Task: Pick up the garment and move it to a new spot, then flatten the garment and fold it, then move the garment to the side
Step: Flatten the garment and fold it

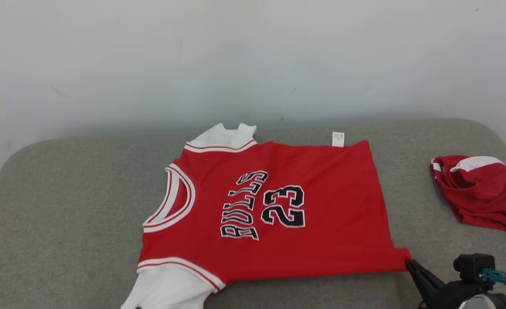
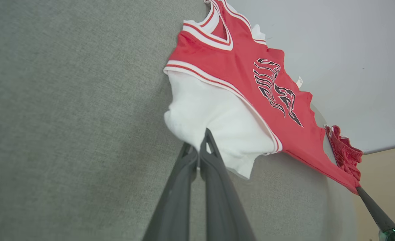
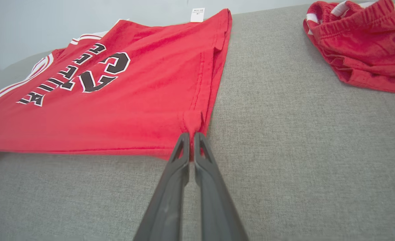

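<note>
The jersey (image 1: 321,206) is lying on the worktop (image 1: 64,214) with its near side held up, lengthwise left to right, while the left jaws are pinching shut on its near white sleeve and the right jaws on its near hem corner.

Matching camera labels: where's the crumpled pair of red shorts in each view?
Head view: shorts at the right edge, about mid-height.
Left wrist view: shorts at lower right, just past the far end of the jersey.
Right wrist view: shorts in the top right corner.
Shared landmark: the white label sticking out of the jersey's edge, near the hem end that faces the shorts.
</note>
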Motion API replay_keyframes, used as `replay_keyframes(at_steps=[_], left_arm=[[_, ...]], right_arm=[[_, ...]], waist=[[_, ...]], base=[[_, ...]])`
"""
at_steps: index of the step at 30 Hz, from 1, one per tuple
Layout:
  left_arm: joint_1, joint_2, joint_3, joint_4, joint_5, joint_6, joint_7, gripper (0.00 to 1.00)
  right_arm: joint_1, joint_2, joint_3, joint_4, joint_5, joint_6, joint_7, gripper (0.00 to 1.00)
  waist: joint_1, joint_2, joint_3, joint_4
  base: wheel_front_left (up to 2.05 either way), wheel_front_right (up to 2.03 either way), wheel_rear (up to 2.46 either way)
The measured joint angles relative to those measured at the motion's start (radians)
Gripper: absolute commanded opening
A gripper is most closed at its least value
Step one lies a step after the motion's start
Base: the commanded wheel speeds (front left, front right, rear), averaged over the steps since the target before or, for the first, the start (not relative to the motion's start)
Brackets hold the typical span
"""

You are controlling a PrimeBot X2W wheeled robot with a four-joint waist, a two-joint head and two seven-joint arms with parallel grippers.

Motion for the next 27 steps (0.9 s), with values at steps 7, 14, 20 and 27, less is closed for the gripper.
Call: replay_keyframes(at_steps=[7, 14, 20, 27], left_arm=[[0.120, -0.015, -0.007, -0.078, -0.002, 0.021, -0.012, 0.00], [0.148, -0.013, -0.026, -0.106, 0.016, 0.045, -0.012, 0.00], [0.152, -0.019, -0.036, -0.108, 0.016, 0.054, -0.005, 0.00], [0.164, -0.024, -0.050, -0.106, 0.016, 0.063, 0.012, 0.00]], right_arm=[[0.045, -0.001, 0.006, -0.006, -0.001, -0.001, -0.006, 0.00], [0.069, -0.008, 0.002, -0.016, 0.000, -0.003, -0.012, 0.00], [0.069, -0.013, 0.006, -0.019, -0.001, -0.020, -0.004, 0.00], [0.070, -0.019, 0.007, -0.018, -0.002, -0.030, 0.007, 0.00]], waist=[[0.0001, 0.0000, -0.033, 0.008], [0.0002, 0.0000, -0.039, 0.008], [0.0002, 0.0001, -0.035, 0.004], [0.0002, 0.0002, -0.029, 0.003]], base=[[0.00, 0.00, 0.00], [0.00, 0.00, 0.00], [0.00, 0.00, 0.00], [0.00, 0.00, 0.00]])
